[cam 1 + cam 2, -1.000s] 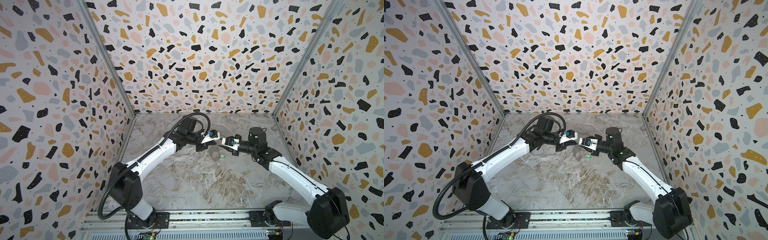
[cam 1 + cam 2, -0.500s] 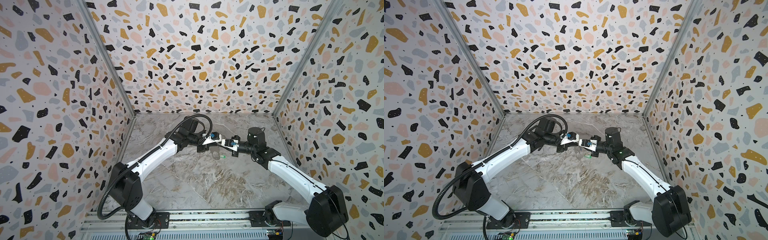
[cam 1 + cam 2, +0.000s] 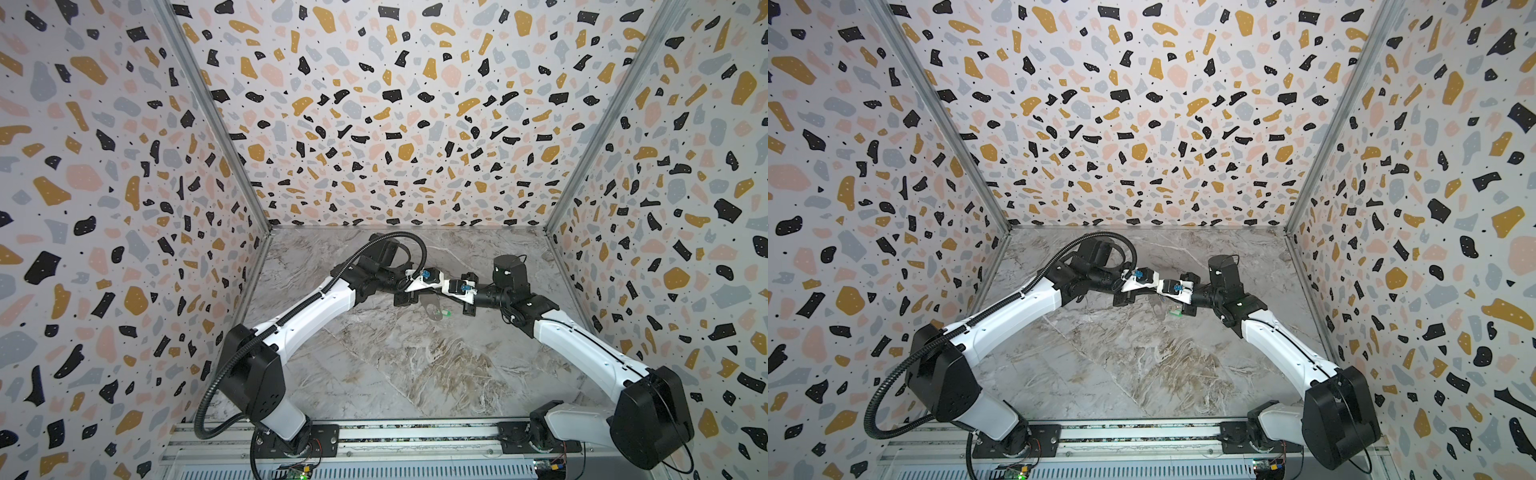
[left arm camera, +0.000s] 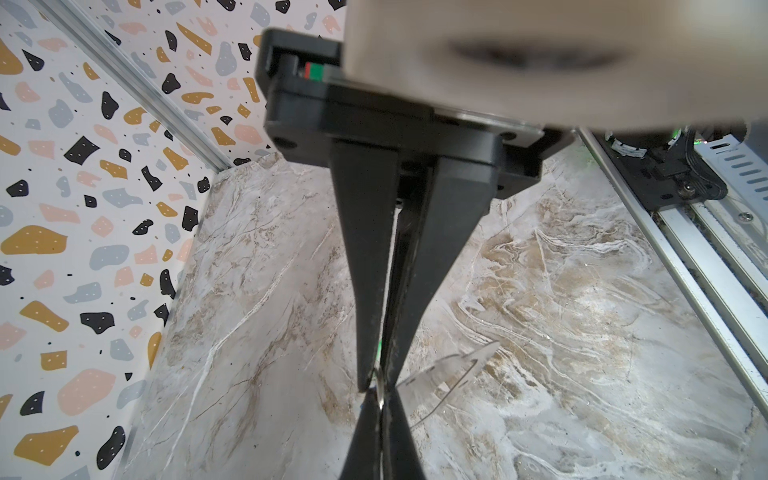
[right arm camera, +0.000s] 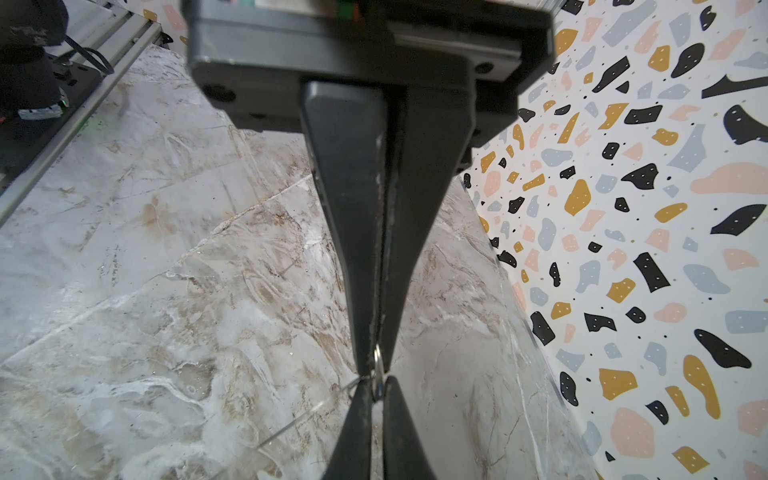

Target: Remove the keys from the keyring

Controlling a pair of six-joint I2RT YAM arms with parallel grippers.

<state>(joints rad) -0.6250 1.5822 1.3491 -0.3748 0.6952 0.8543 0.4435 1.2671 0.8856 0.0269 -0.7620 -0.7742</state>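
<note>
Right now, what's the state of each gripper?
Left gripper: closed, pinching a small metal ring.
Right gripper: closed on the same ring.

- Left arm [image 3: 316, 307] reaches out from its base at the front, upper link leaning back, white forearm slanting inward toward the middle
- Right arm [image 3: 582, 349] mirrors it from the other side — both wrists meet almost head-on, well away from the bases
- Left gripper [image 4: 376, 380] has its black fingers [image 4: 365, 249] pressed together at the tips, with only a thin gap higher up
- Right gripper [image 5: 376, 368] is pinched closed as well, its fingers lying flat against each other
- The two pairs of fingertips [image 4: 366, 365] meet point to point — nose to nose
</note>
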